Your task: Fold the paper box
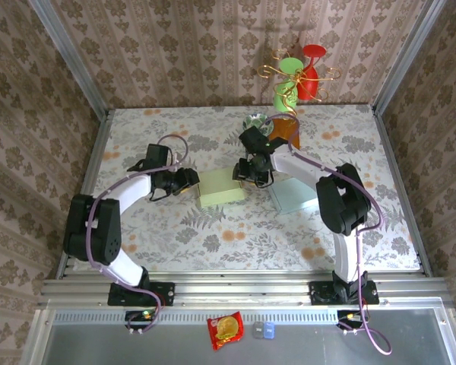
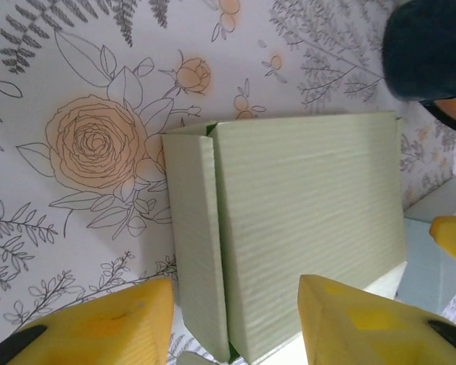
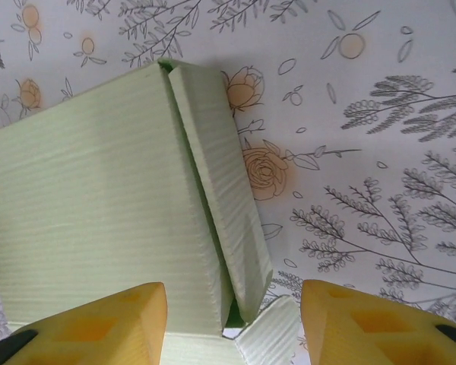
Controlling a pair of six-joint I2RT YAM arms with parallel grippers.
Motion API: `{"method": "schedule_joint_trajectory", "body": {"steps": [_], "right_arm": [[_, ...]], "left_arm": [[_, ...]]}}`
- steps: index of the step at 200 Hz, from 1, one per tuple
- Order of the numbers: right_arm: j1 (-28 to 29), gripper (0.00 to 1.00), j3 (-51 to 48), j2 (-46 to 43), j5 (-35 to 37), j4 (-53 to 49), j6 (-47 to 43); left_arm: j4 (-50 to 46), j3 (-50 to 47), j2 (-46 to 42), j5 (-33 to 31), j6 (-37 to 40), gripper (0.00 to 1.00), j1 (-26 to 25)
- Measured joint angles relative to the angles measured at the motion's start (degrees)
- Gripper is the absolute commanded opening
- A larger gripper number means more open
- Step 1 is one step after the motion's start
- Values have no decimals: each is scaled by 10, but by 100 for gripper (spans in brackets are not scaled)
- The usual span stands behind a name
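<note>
The pale green paper box (image 1: 223, 188) lies flat mid-table between both grippers. My left gripper (image 1: 186, 181) is at its left edge and my right gripper (image 1: 252, 173) at its right edge. In the left wrist view the box (image 2: 311, 220) has a narrow side flap (image 2: 196, 243) folded up along it. The left gripper (image 2: 235, 334) is open, its yellow fingers (image 2: 99, 327) well apart on either side of that flap. In the right wrist view the box (image 3: 83, 228) shows a raised side flap (image 3: 224, 198). The right gripper (image 3: 232, 331) is open astride it, touching nothing.
A light blue box (image 1: 295, 194) lies just right of the green one, under the right arm. At the back stand a glass piece (image 1: 254, 122), an orange object (image 1: 286, 131), and green and red cups on a gold wire stand (image 1: 298, 76). A red snack packet (image 1: 225, 330) lies off the table in front.
</note>
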Motion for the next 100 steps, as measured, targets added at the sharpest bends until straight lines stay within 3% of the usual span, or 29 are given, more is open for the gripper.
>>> {"method": "schedule_joint_trajectory", "body": {"steps": [35, 100], "right_arm": [[12, 50, 1, 18, 0, 0, -8], [15, 37, -14, 21, 0, 10, -19]], "left_arm": [[0, 3, 31, 9, 4, 44, -1], [1, 4, 38, 15, 6, 37, -13]]}}
